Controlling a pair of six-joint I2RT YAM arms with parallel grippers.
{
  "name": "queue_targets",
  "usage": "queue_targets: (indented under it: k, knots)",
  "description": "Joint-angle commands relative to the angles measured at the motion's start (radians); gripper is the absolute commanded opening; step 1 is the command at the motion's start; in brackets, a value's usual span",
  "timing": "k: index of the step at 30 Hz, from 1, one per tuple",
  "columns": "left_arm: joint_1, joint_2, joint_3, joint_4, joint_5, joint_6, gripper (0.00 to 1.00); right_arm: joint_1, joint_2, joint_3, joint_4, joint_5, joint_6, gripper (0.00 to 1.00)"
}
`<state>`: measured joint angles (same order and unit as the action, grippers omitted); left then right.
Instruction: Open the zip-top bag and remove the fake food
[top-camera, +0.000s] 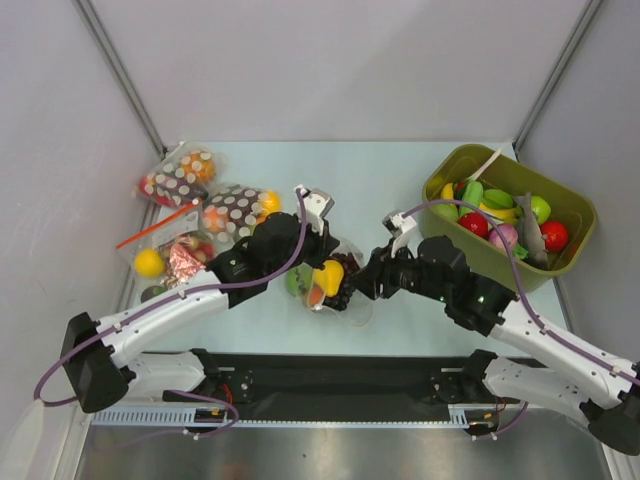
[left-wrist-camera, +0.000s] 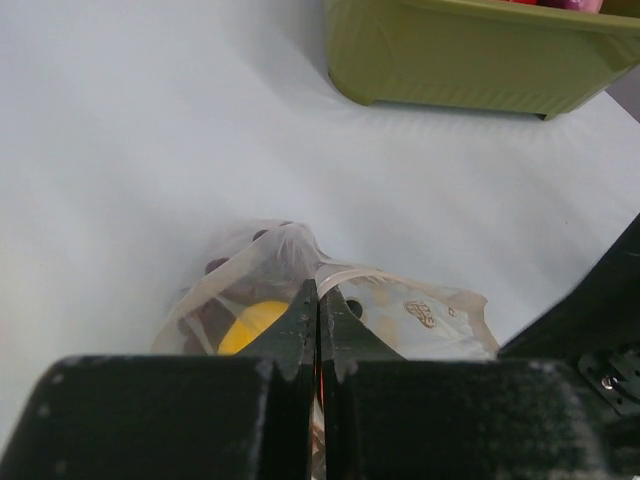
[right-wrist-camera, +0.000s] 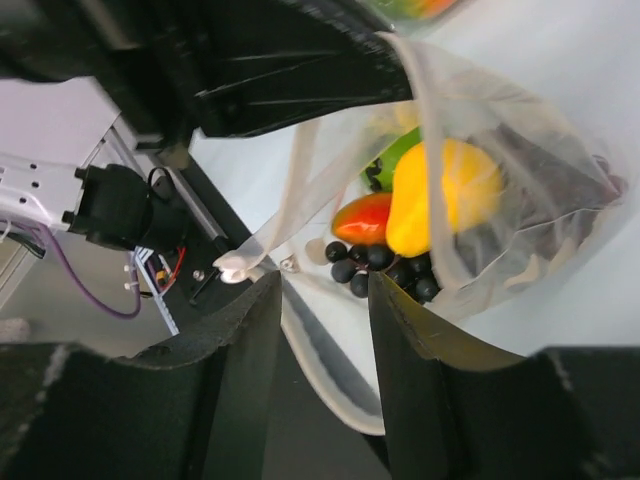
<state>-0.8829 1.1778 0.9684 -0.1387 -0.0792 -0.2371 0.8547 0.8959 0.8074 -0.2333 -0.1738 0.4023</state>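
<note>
Top external view, middle of the counter (top-camera: 250, 170): thin, likely limp and slippery bag (top-camera: 345, 300) of light toy fruit (top-camera: 328, 277), pinched at one mouth edge by the shut left claw (left-wrist-camera: 317, 300); right claw (right-wrist-camera: 325, 290) half open, gripping nothing, probably best aimed at the opposite lip.

Hidden and cut off
The left hand (left-wrist-camera: 317, 300) covers part of the fake food (left-wrist-camera: 250, 325); the green bin (left-wrist-camera: 480, 60) runs off the top edge of the left wrist view.

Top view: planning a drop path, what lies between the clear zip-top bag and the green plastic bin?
The right gripper and arm hang over it; the left wrist view shows bare pale table between clear zip-top bag and green plastic bin.
</note>
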Motion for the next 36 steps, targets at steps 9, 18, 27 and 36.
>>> queue_targets:
  k: [9, 18, 27, 36]
  knots:
    - [0.005, 0.045, -0.019, 0.096, 0.044, -0.036, 0.00, 0.139, -0.025, -0.086, 0.055, 0.206, 0.090, 0.45]
    - [0.004, 0.003, -0.071, 0.111, 0.055, -0.037, 0.00, 0.185, 0.188, -0.112, 0.047, 0.422, 0.150, 0.44]
    - [-0.007, -0.023, -0.128, 0.131, 0.071, -0.048, 0.00, 0.193, 0.323, -0.163, 0.149, 0.450, 0.231, 0.47]
    - [-0.028, -0.013, -0.138, 0.162, 0.102, -0.044, 0.00, 0.247, 0.334, -0.145, 0.169, 0.473, 0.276, 0.57]
